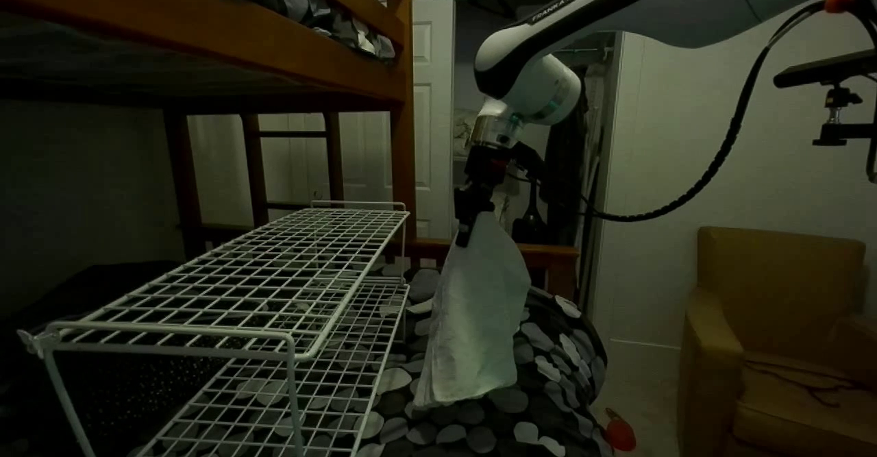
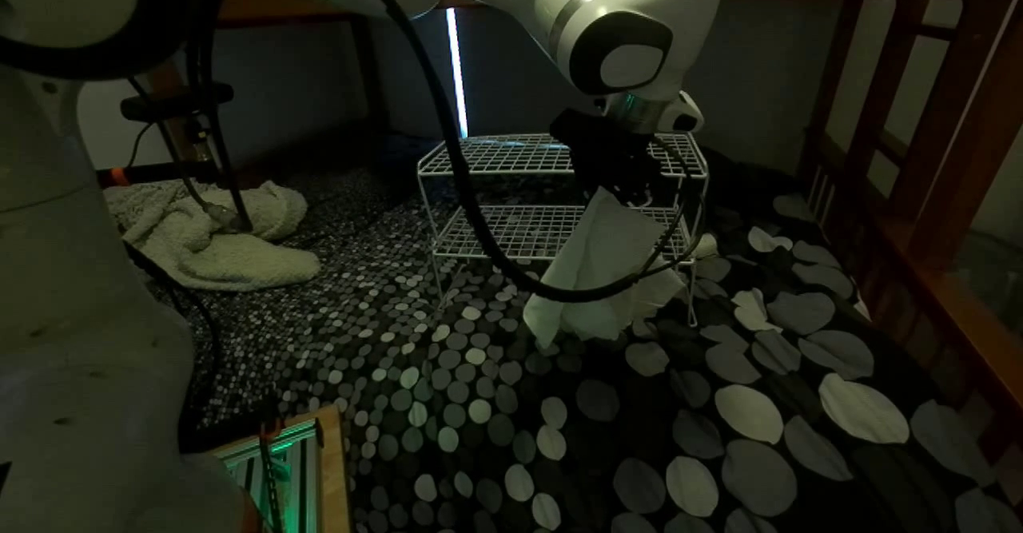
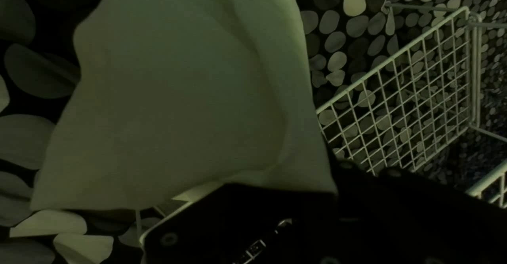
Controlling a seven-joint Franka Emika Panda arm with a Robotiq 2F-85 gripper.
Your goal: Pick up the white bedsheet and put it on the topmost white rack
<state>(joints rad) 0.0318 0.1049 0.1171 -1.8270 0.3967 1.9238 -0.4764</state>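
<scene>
Pinching white bedsheet by upper end in closed-down end effector. Hanging over bed toward wood-railed edge, beside white wire rack, not yet on topmost shelf. Presumably gripped high to leave length free for draping.

In an exterior view the camera looks lengthwise over the white wire rack, close up, toward the far closet. In an exterior view it faces the rack's long side from farther back, past the near Franka arm. Both exterior views share rack, arm and white bedsheet — the wrist view points down, very near that sheet, rack at right.
</scene>
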